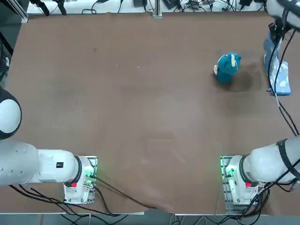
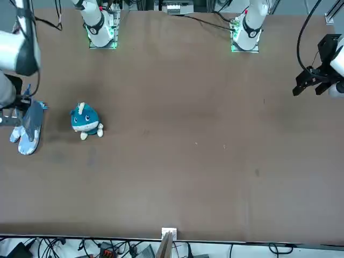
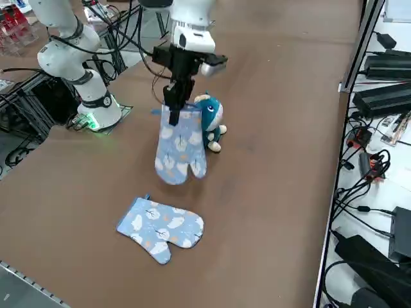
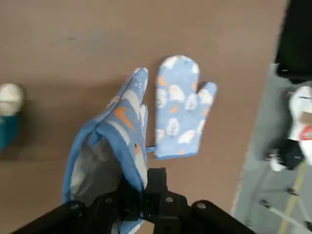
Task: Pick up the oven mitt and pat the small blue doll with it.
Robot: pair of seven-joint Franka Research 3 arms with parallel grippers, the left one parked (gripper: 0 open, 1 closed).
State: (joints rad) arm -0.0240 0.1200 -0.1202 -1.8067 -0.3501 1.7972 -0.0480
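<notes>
Oven mitt held aloft by its cuff, doll upright on the table.
Mitt [image 3: 180, 146] hangs from the right gripper [image 3: 175, 115], jaws clenched on the cuff edge, likely so the hand end swings free for patting. Small blue doll [image 1: 227, 67] stands apart, towards the table's middle; second mitt [image 3: 162, 227] lies flat, presumably a spare.

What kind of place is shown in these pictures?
It looks like a robotics lab or test room: a robot arm is mounted at a large brown table, with cables and black equipment cases along the table's side.
</notes>
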